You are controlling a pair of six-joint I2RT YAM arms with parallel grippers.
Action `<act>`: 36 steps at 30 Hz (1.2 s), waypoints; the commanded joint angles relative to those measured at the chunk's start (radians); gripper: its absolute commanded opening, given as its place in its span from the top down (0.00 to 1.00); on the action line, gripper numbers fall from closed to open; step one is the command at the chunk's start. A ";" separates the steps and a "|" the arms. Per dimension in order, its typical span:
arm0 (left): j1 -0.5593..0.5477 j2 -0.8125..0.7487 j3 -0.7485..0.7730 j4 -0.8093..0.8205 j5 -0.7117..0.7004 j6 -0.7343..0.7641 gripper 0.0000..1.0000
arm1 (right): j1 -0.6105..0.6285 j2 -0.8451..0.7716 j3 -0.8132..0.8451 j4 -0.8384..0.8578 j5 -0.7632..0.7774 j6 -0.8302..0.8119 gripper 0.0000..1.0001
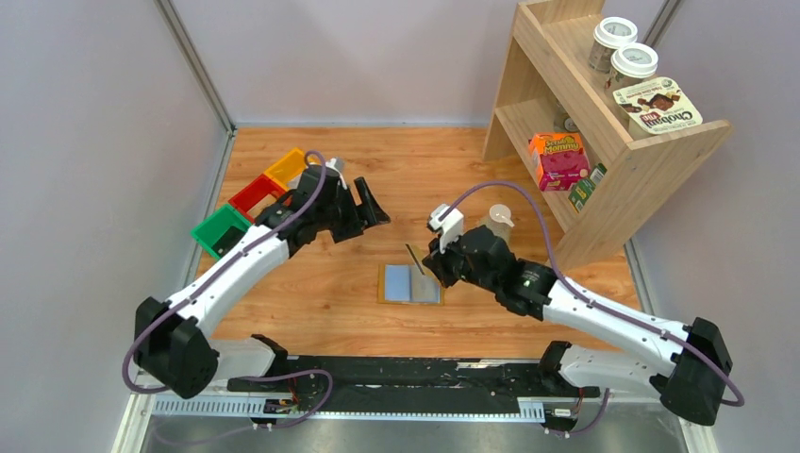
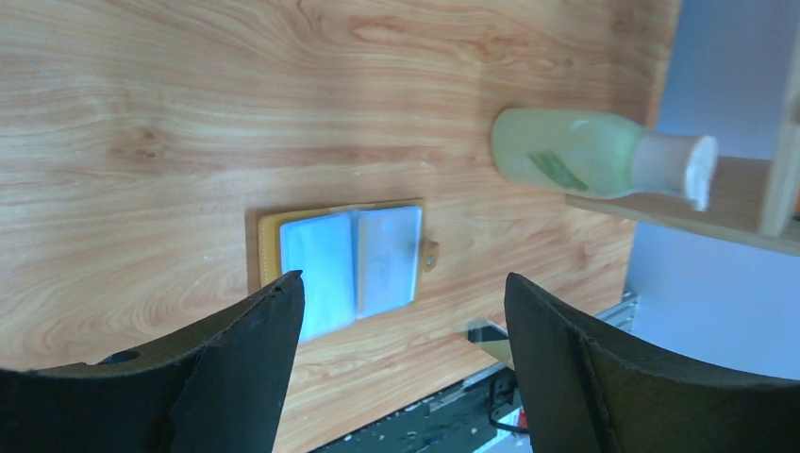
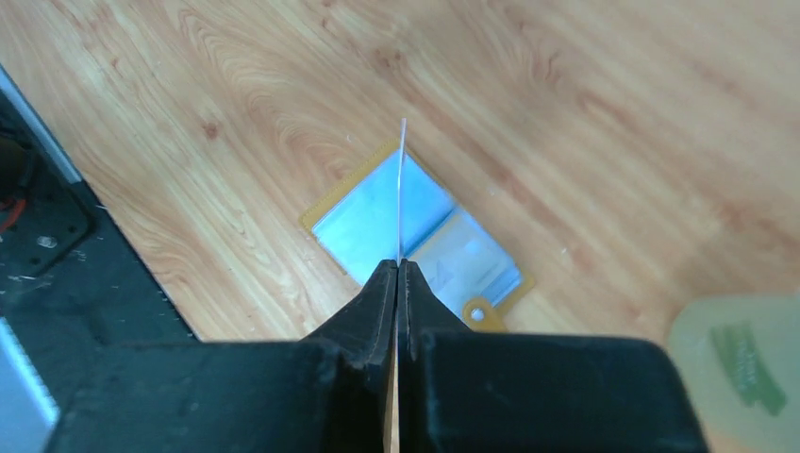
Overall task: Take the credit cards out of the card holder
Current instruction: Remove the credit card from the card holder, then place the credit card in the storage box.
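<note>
Holder point(image 1: 410, 283) lies open and flat mid-table, bare wood on all sides, pale cards point(image 2: 325, 264) in both halves. My right gripper point(image 3: 397, 269) is pinched on one card point(image 3: 401, 189), edge-on over the holder, arm reaching low from the right. Left gripper point(image 2: 404, 281) is spread wide, hovering back-left near the bins point(image 1: 255, 198).

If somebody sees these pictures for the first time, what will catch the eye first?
The right gripper, jaws shut on a thin credit card seen edge-on, hangs above the open yellow card holder in the middle of the wooden table. The left gripper, jaws open, hovers near the coloured bins at the far left.
</note>
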 commanded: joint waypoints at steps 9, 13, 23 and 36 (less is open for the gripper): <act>0.009 -0.192 0.035 -0.116 0.120 -0.145 0.13 | 0.411 0.098 0.027 0.354 0.746 -0.562 1.00; 0.008 -0.188 0.012 -0.081 0.173 -0.175 0.16 | 0.485 0.166 0.005 0.540 0.872 -0.708 1.00; 0.008 -0.194 -0.046 0.000 0.210 -0.222 0.35 | 0.571 0.345 -0.011 0.897 0.993 -0.982 1.00; 0.009 -0.246 -0.103 0.071 0.132 -0.077 1.00 | 0.548 0.315 0.022 0.688 0.932 -0.700 0.53</act>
